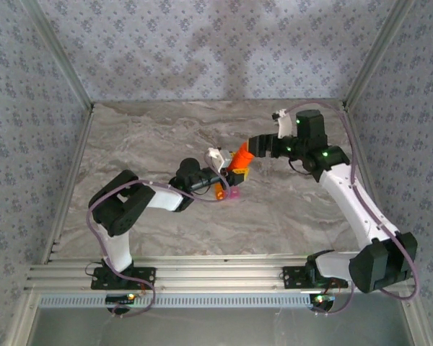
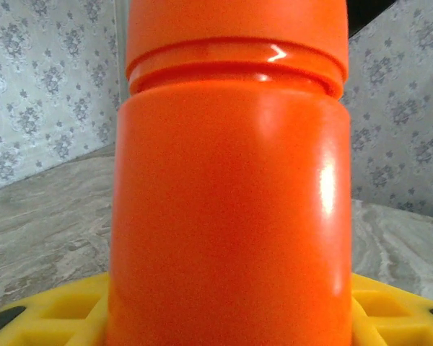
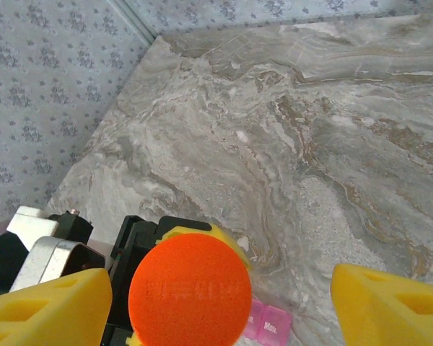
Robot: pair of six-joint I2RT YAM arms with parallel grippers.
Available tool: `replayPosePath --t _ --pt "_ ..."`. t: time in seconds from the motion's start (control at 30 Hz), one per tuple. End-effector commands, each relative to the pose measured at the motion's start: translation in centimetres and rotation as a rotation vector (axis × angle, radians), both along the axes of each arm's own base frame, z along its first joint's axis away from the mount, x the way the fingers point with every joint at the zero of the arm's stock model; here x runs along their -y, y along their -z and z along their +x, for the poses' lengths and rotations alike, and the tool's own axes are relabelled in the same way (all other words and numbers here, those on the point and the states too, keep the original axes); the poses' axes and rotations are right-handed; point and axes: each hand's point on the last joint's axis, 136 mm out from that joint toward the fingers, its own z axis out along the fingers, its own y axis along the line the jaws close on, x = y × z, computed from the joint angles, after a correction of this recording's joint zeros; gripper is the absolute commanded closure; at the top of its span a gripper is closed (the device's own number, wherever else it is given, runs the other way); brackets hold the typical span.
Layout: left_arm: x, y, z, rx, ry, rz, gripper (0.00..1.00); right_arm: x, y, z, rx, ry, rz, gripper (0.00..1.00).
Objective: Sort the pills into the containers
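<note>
Wallpapered walls are seen on three sides of a marbled grey table in the top view. Near the middle of the surface, an orange bottle is held tilted in the left gripper, whose jaws are pressed against its lower part. The containers, one orange and one pink, are set on the table just beside that gripper, on the side toward the near edge. The right gripper is reached in from the near right corner and is placed at the bottle's upper end.

From the left wrist, the bottle is seen very close, with a groove and a ridge just below its cap. Yellow pads are seen low at either side, and the bottle is pinched between them.

From the right wrist, the round cap is seen end-on between the right gripper's yellow fingers, which are spread wide. A gap is left on each side of the cap, narrow at one finger and broad at the other. The left gripper's black body is made out behind the cap. The pink half of the containers, marked "Mon.", is seen on the table just beside the cap's lower rim.
</note>
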Motion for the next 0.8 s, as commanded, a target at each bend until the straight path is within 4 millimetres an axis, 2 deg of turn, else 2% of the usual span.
replayPosePath --t 0.0,0.37,0.57,0.77 --pt "0.2 -3.5 -0.8 0.029 0.066 -0.077 1.0 -1.0 -0.8 0.5 0.055 -0.049 -0.036 0.19" --pt "0.1 -3.4 -0.8 0.024 0.073 -0.075 1.0 -2.6 0.2 0.4 0.018 -0.094 -0.057 0.22" --pt "0.1 -3.4 -0.7 0.021 0.071 -0.076 1.0 -2.5 1.1 -0.1 -0.004 -0.096 -0.074 0.25" --pt "0.0 -3.4 -0.6 0.02 0.067 -0.079 1.0 -2.3 1.6 -0.4 -0.019 -0.098 -0.08 0.36"
